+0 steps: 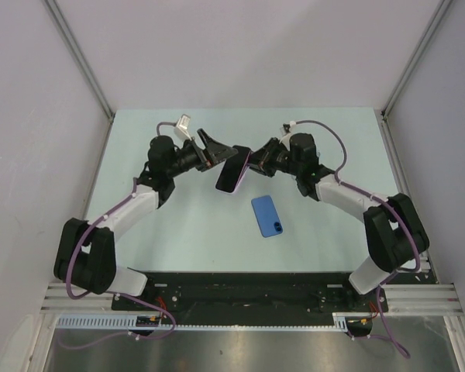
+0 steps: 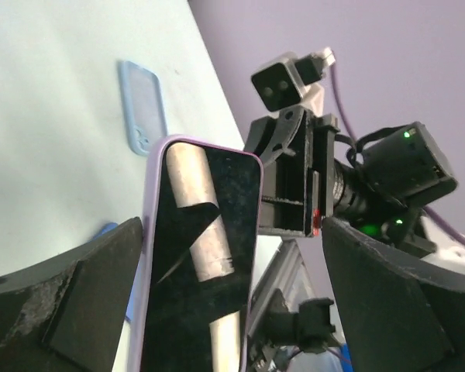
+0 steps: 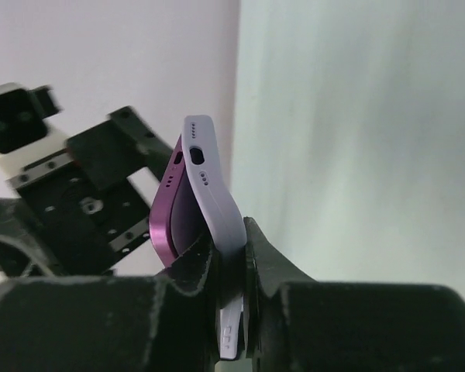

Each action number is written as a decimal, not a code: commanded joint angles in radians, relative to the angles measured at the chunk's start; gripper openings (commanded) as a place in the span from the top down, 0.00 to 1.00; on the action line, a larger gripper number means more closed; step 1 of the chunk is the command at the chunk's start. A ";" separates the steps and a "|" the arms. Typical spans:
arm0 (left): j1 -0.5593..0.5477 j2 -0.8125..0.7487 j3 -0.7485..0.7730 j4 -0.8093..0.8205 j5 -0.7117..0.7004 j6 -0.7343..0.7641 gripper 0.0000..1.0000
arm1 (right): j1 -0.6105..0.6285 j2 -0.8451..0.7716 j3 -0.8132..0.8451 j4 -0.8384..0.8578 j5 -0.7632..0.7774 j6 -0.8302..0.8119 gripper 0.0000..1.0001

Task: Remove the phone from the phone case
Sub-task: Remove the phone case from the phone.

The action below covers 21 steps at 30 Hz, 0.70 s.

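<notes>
A phone (image 3: 164, 221) with a magenta-purple rim sits in a lilac phone case (image 3: 209, 178), held in the air above the middle of the table. In the right wrist view the phone's end has lifted a little away from the case. My right gripper (image 3: 231, 244) is shut on the case's edge. From the top view it comes in from the right (image 1: 252, 159) to the phone (image 1: 231, 174). My left gripper (image 2: 232, 225) stands wide open around the dark screen (image 2: 201, 263), its fingers (image 2: 70, 302) clear of both sides. From above, the left gripper (image 1: 215, 151) is just left of the phone.
A flat blue phone lies on the pale green table (image 1: 155, 225) just in front of the grippers, and shows in the left wrist view (image 2: 143, 108). Grey walls with aluminium posts (image 1: 77, 54) close in the table's sides and back.
</notes>
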 commanded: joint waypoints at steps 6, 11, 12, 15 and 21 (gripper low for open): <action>-0.002 -0.004 0.182 -0.394 -0.283 0.262 0.00 | 0.000 0.222 0.425 -0.663 0.205 -0.343 1.00; -0.037 0.077 0.286 -0.623 -0.371 0.339 0.06 | 0.032 0.362 0.643 -0.900 0.341 -0.455 1.00; -0.040 0.106 0.303 -0.649 -0.379 0.357 0.09 | 0.043 0.389 0.694 -0.945 0.371 -0.475 1.00; -0.056 0.171 0.365 -0.738 -0.388 0.383 0.12 | 0.074 0.521 0.933 -1.146 0.472 -0.555 1.00; -0.034 0.229 0.379 -0.809 -0.391 0.345 0.14 | 0.094 0.757 1.274 -1.397 0.576 -0.613 1.00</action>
